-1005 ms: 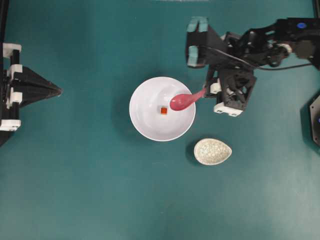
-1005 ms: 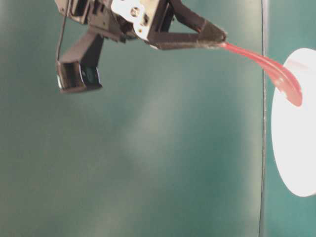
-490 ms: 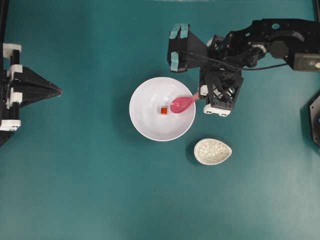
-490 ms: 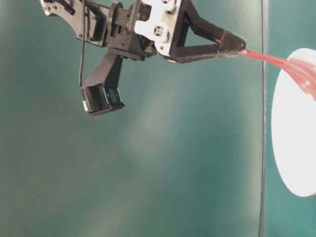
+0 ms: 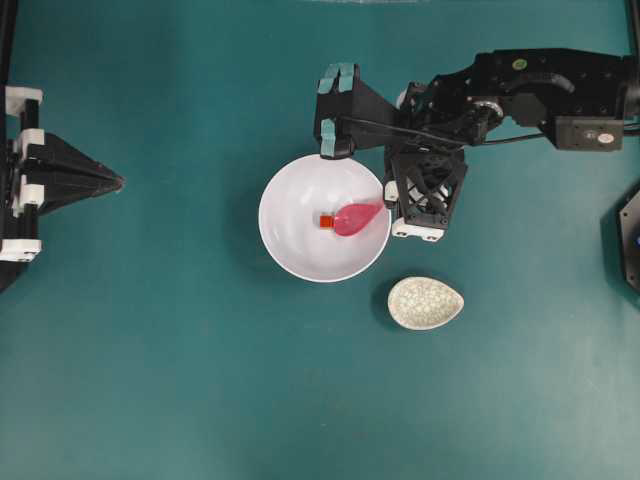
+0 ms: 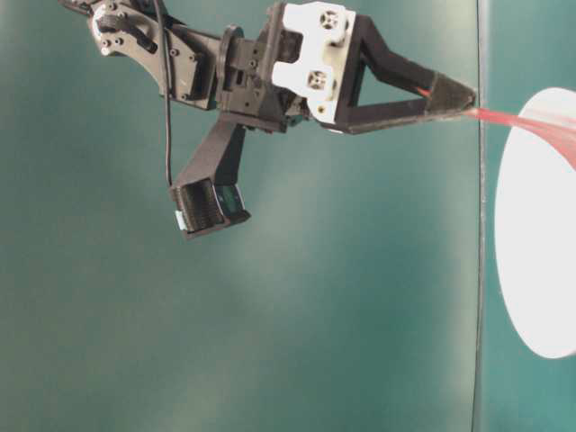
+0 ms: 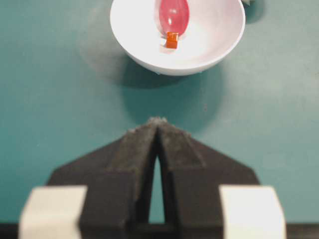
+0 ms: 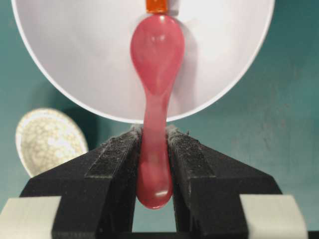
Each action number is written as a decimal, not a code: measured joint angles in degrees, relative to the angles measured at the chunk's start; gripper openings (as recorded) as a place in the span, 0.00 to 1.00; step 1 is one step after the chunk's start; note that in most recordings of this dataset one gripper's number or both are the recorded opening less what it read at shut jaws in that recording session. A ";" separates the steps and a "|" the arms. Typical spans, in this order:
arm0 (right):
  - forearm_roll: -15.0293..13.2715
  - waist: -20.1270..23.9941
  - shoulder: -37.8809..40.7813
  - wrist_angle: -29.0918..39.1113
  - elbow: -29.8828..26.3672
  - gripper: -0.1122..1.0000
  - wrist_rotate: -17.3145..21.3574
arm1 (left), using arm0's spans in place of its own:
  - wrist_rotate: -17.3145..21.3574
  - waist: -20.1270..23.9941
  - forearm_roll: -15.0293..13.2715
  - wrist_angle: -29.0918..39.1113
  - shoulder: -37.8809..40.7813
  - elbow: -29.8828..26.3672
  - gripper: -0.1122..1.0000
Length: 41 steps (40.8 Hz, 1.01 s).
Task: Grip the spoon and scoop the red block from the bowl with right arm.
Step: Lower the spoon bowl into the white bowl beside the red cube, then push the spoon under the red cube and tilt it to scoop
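The white bowl [image 5: 300, 255] stands mid-table. The tiny red block [image 5: 326, 221] lies inside it. My right gripper [image 5: 386, 205] is shut on the handle of the pink-red spoon [image 5: 355, 217], whose scoop reaches into the bowl with its tip touching the block. The right wrist view shows the spoon [image 8: 156, 69] clamped between the pads [image 8: 115, 162], the block [image 8: 157, 6] at its tip and the bowl [image 8: 75, 59]. My left gripper [image 5: 118, 182] is shut and empty at the far left. Its wrist view [image 7: 157, 122] shows the bowl [image 7: 214, 35], spoon [image 7: 174, 15] and block [image 7: 172, 40].
A small speckled cream teardrop dish [image 5: 425, 303] sits just right of and below the bowl, also in the right wrist view [image 8: 47, 142]. The right arm [image 5: 520, 85] stretches in from the upper right. The table-level view shows the right gripper [image 6: 468, 94] at the bowl's rim [image 6: 531, 270].
My right gripper has moved left and down toward the bowl with the spoon. The scoop has slid across the bowl until its tip meets the red block. The left arm has not moved.
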 measured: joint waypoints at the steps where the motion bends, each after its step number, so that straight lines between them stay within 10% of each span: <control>1: 0.00 0.00 0.09 0.00 -0.09 0.32 0.00 | 0.00 0.00 0.00 0.00 0.00 0.00 0.10; 41: 1.93 1.85 3.78 -6.15 -5.19 0.32 2.46 | 0.00 0.00 0.00 0.00 -0.09 0.00 0.10</control>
